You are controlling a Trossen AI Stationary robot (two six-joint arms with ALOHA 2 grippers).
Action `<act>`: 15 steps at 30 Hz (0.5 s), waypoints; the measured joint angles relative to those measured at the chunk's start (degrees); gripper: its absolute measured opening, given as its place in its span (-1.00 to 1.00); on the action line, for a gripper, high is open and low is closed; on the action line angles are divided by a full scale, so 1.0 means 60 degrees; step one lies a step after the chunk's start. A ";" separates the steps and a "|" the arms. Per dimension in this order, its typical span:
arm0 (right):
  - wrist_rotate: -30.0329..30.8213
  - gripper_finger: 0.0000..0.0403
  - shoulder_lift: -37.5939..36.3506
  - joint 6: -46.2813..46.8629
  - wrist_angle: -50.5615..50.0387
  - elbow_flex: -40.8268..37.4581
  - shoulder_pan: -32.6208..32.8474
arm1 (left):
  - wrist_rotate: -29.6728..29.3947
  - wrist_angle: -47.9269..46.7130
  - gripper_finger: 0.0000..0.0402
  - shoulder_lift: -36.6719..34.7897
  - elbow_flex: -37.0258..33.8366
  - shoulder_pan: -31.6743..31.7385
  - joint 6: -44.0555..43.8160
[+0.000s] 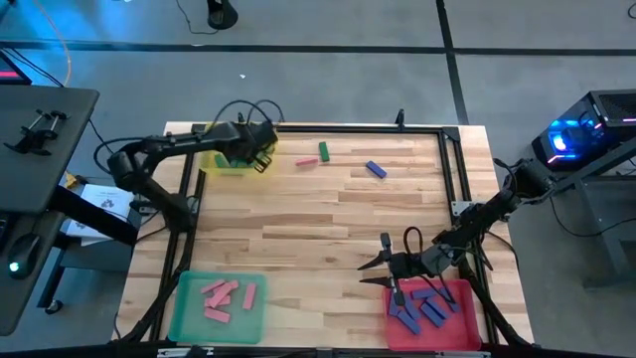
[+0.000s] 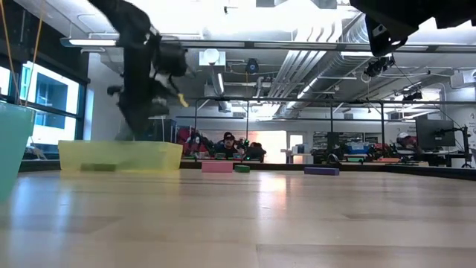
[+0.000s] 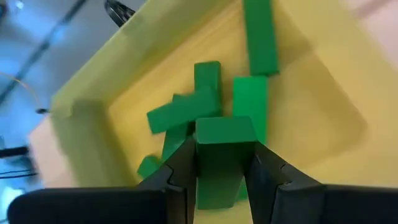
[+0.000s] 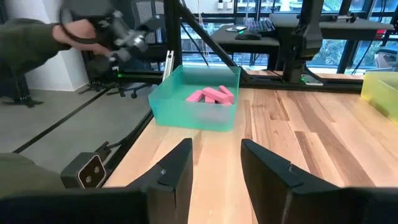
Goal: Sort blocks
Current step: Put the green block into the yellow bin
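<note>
High view. The left gripper (image 1: 260, 149) hangs over the yellow tray (image 1: 231, 164) at the table's far left corner. The right gripper (image 1: 375, 273) reaches over the near right area, its fingers spread at the edge of the pink-red tray (image 1: 457, 323), which holds several purple-blue blocks (image 1: 417, 308). The green tray (image 1: 189, 316) at the near left holds pink blocks (image 1: 227, 296). Three loose blocks lie on the table (image 1: 318, 229) beyond both jaws: a pink block (image 1: 307, 161), a green block (image 1: 324, 151) just beside it, and a purple-blue block (image 1: 376, 169) farther toward the right arm's side.

Low view. The left arm descends behind the yellow tray (image 2: 119, 156). The three loose blocks sit in a row across the far table: pink (image 2: 216, 167), green (image 2: 242, 168), purple (image 2: 321, 170). People sit in the room behind.

Left wrist view. The jaws are closed on a green block (image 3: 221, 158), gripped upright between the two fingers (image 3: 180, 168). Beyond the jaws, further green blocks (image 3: 205, 99) lie heaped in the yellow tray (image 3: 311, 112).

Right wrist view. The jaws stand partly open with nothing between the fingers (image 4: 177, 168). Ahead of them the green tray (image 4: 193, 106) holds pink blocks (image 4: 211, 95); a corner of the yellow tray (image 4: 380, 90) shows off to the side.
</note>
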 joint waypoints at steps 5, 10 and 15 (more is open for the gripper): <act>-0.0001 -0.41 0.0000 0.0001 -0.0032 -0.0004 0.0000 | 0.0976 0.1591 -0.64 0.0004 -0.0711 0.1120 0.0738; 0.0003 -0.41 0.0000 0.0056 -0.0026 -0.0004 -0.0004 | 0.1519 0.1978 -0.58 0.0004 -0.0821 0.1477 0.0780; 0.0050 -0.41 0.0000 0.0119 -0.0025 -0.0004 -0.0011 | 0.2001 0.2015 -0.27 0.0004 -0.0821 0.1470 0.0788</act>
